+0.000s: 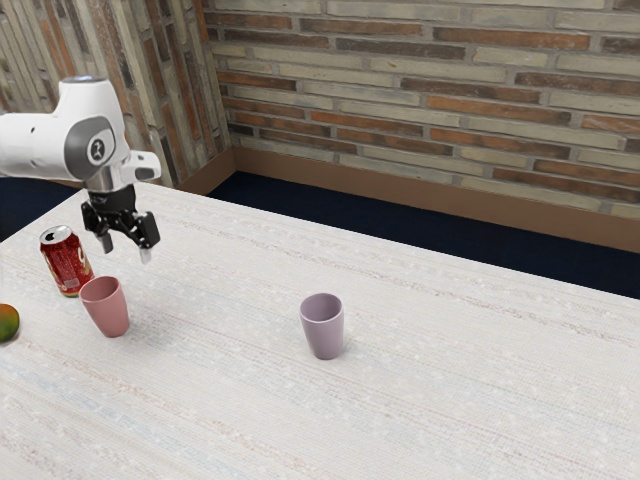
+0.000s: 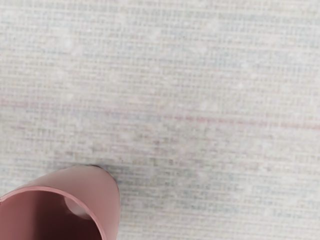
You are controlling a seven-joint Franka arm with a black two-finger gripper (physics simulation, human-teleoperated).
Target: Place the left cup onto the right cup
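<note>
In the exterior view, the tool (image 1: 126, 246) hangs above the surface (image 1: 450, 400) near the exterior view's left edge. Its two fingers are spread apart with nothing between them, so it holds nothing. Just below it, and a little toward the exterior view's left, stands the pink cup (image 1: 105, 305), upright with its mouth up. I take it to be the left cup of the task. A red soda can (image 1: 66, 260) stands just beside that cup on its far side, close enough that I cannot tell whether the two touch. A round fruit (image 1: 7, 322) lies at the view's left edge. The mauve cup (image 1: 322, 325) also stands upright, well apart toward the exterior view's right, and it is the one to be stacked upon.

In the wrist view, the pink cup (image 2: 60, 210) shows as an open rim with part of its inside, off to one side of the hand's line and not squarely under it. The rest is the pale woven surface (image 2: 200, 90).

The coming move turns on that offset. The cup's long axis is vertical and it sits lower than the tool and slightly aside of it. The tool probably needs a short sideways correction before it descends, and it must stay clear of the can.
</note>
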